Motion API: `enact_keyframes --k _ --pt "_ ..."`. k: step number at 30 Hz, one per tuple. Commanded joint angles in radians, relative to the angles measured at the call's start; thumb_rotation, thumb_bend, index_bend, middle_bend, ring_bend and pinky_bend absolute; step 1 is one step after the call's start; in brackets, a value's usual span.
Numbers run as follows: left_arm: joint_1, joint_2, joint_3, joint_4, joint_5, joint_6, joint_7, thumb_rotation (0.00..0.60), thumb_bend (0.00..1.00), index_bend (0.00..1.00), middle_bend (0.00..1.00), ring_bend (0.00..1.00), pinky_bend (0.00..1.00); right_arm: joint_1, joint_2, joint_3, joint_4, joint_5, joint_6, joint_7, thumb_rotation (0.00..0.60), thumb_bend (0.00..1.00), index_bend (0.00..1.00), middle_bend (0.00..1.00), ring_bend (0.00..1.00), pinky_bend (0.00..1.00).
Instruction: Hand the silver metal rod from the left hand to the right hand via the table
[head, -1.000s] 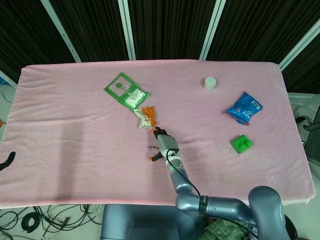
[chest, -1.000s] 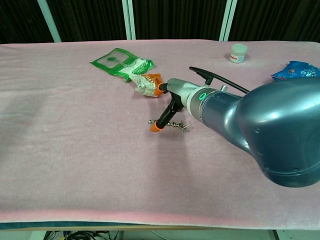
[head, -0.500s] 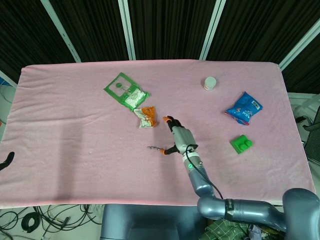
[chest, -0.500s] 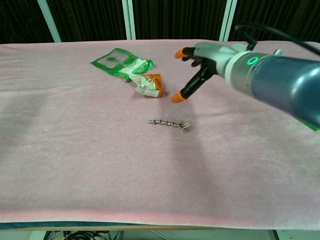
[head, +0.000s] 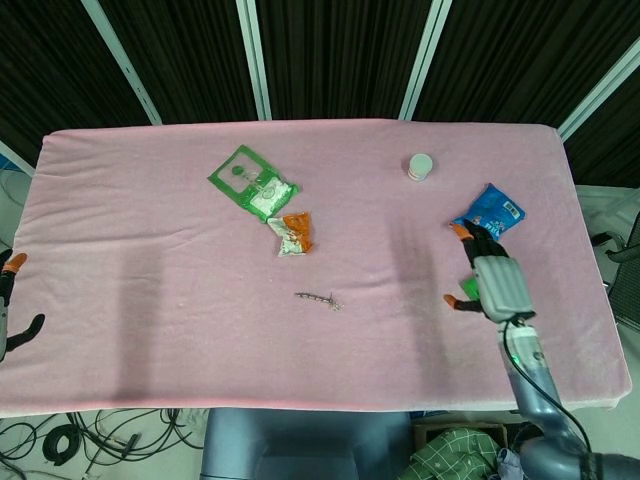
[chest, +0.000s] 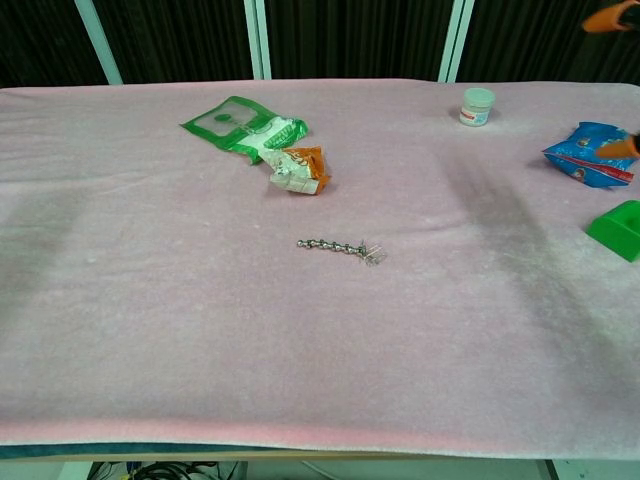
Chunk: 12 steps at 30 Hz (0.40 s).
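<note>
Silver metal rod lies mid-table while your right hand, fingers apart and empty, hovers far right; a shallow grasp could roll it.

I can make out no readable text. The green packet at the far left, the orange packet just beside it, the blue packet at the right and the white jar at the far side carry print too small to read.
</note>
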Motion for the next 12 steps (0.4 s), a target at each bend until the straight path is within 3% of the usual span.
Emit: enact_keyframes --k 1,6,12 --pt "-0.004 0.006 0.007 -0.017 -0.013 -0.017 0.015 0.6 0.24 0.12 0.05 0.0 0.0 -0.136 0.076 -0.127 0.062 -0.147 0.108 0.094 0.6 0.06 0.06 0.0 0.03 0.19" --pt "-0.011 0.007 0.013 -0.032 -0.017 -0.035 0.033 0.6 0.24 0.12 0.05 0.0 0.0 -0.232 0.083 -0.19 0.088 -0.234 0.206 0.121 0.6 0.06 0.05 0.0 0.03 0.19" --pt "-0.015 0.002 0.03 -0.039 0.005 -0.042 0.042 0.6 0.24 0.12 0.05 0.0 0.0 -0.266 0.07 -0.198 0.101 -0.291 0.241 0.105 0.6 0.06 0.05 0.0 0.03 0.19"
